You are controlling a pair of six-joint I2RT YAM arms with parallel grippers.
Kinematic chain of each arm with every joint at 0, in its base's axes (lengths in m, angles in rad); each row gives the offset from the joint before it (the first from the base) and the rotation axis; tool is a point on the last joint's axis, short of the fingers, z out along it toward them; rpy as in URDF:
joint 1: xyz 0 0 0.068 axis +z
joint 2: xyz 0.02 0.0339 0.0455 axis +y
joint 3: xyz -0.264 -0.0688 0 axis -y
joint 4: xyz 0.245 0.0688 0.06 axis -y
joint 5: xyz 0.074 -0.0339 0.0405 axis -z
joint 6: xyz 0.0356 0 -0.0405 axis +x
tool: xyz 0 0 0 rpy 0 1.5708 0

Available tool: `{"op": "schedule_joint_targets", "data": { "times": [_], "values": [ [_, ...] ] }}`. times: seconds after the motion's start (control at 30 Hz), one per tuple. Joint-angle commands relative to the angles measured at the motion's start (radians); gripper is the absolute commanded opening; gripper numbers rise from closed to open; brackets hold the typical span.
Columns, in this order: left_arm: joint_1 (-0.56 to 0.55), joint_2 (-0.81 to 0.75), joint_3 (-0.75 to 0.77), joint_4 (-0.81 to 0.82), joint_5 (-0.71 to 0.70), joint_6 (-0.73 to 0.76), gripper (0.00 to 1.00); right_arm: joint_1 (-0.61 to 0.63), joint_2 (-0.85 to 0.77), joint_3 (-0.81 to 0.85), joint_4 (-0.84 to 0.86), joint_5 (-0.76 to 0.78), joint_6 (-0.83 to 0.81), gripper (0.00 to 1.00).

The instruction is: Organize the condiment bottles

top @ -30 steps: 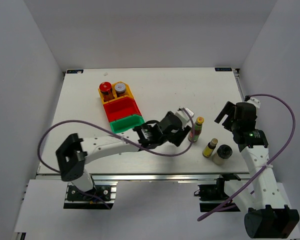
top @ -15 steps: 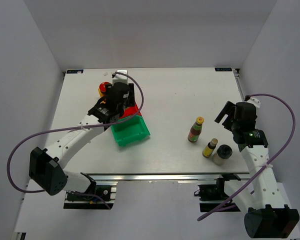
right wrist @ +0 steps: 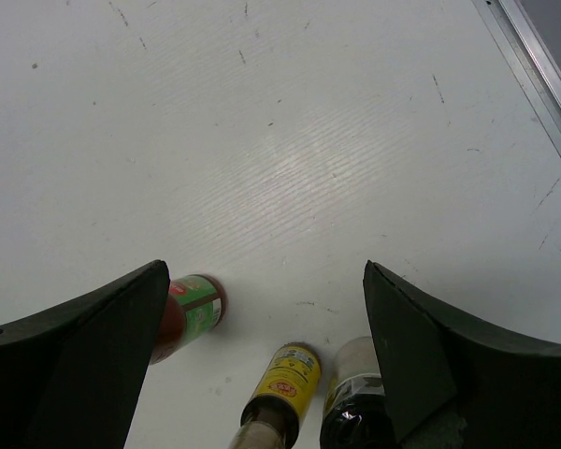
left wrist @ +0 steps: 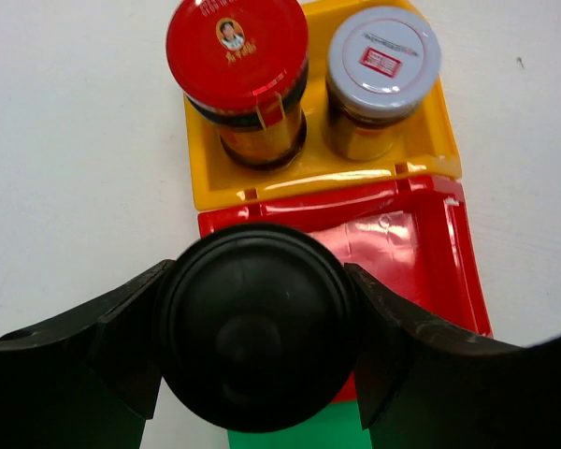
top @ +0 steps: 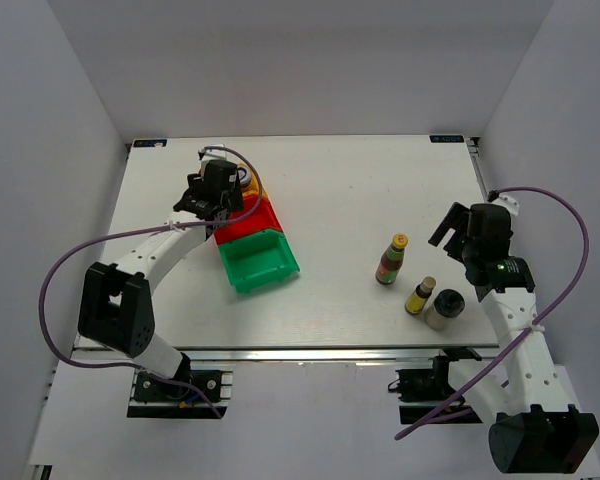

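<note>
In the top view, your left gripper sits at the far left of the table, over a row of three bins: yellow bin, red bin and green bin. The green bin is nearest you and slightly skewed. From here you cannot tell what the jaws hold. On the right, the red-labelled bottle stands upright, its long axis vertical and its yellow cap on top. The yellow-labelled bottle stands upright near it. The loose black-lidded jar is just beside that bottle, lid up. Your right gripper hangs near these three, on their far side.

In the left wrist view, the left gripper's fingers pinch the held black-lidded jar from both sides. You look straight down on its lid, so its axis points at the camera. It hangs over the near part of the red bin, and a strip of the green bin shows below it. The red-capped jar and silver-capped jar stand upright side by side in the yellow bin, caps toward you.

In the right wrist view, the right gripper is spread wide with the yellow-labelled bottle and part of the loose black-lidded jar showing between its fingers. The red-labelled bottle shows beside the left finger. The yellow-labelled bottle and the loose black-lidded jar rise from the bottom edge, both cut off by it.
</note>
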Motion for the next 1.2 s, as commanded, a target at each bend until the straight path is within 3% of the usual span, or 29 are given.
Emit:
{"op": "schedule_joint_targets", "data": {
  "times": [0.0, 0.53, 0.77, 0.97, 1.17],
  "values": [
    [0.02, -0.014, 0.019, 0.057, 0.028, -0.015, 0.42, -0.004, 0.003, -0.011, 0.034, 0.0, -0.002, 0.89],
    [0.025, 0.075, -0.032, 0.102, 0.03, -0.073, 0.45, -0.004, 0.001, -0.024, 0.045, -0.018, -0.012, 0.89],
    [0.025, 0.041, -0.093, 0.13, 0.059, -0.089, 0.75, -0.004, -0.031, -0.008, 0.054, -0.07, -0.032, 0.89],
    [0.025, 0.013, -0.052, 0.085, 0.077, -0.089, 0.98, -0.004, -0.073, 0.053, 0.083, -0.242, -0.093, 0.89],
    [0.025, -0.052, 0.017, 0.024, 0.074, -0.084, 0.98, 0.008, -0.062, 0.074, 0.113, -0.52, -0.18, 0.89]
  ]
}}
